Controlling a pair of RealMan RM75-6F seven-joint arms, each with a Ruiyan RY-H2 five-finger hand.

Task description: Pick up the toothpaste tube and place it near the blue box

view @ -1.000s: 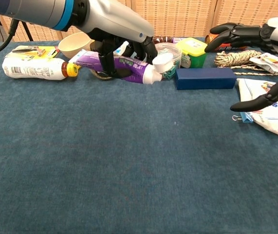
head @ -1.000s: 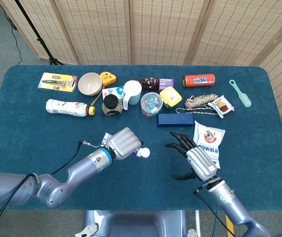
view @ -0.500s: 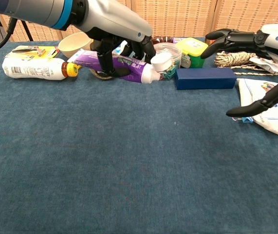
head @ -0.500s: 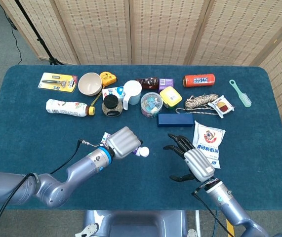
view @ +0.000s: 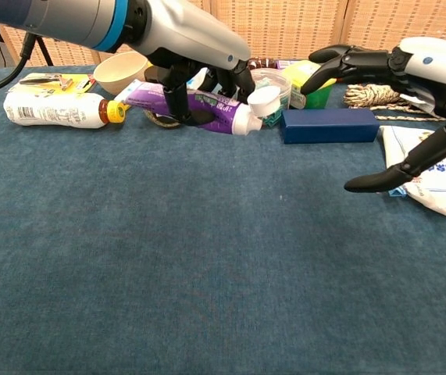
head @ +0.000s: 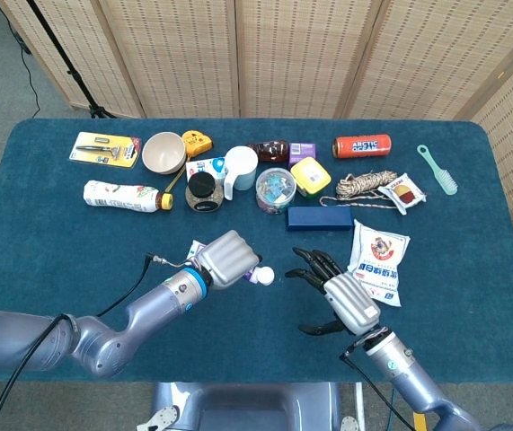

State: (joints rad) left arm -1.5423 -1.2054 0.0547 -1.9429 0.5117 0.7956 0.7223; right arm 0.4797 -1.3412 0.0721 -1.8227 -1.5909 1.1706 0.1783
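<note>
Fingers of the left hand (view: 195,58) are wrapped round the purple toothpaste tube (view: 195,107), which is held off the table (view: 207,266) (white cap toward the blue box (view: 329,125)), just short of the box's left end. The right hand (head: 339,292) is seen spread, nothing grasped, hovering in front of the box.

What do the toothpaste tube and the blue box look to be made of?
Toothpaste tube, held by the left hand: likely soft plastic laminate, glossy purple print, with a hard white plastic cap. Blue box: matte, sharp-edged, uniform navy; probably card or rigid plastic, can't tell which.
</note>
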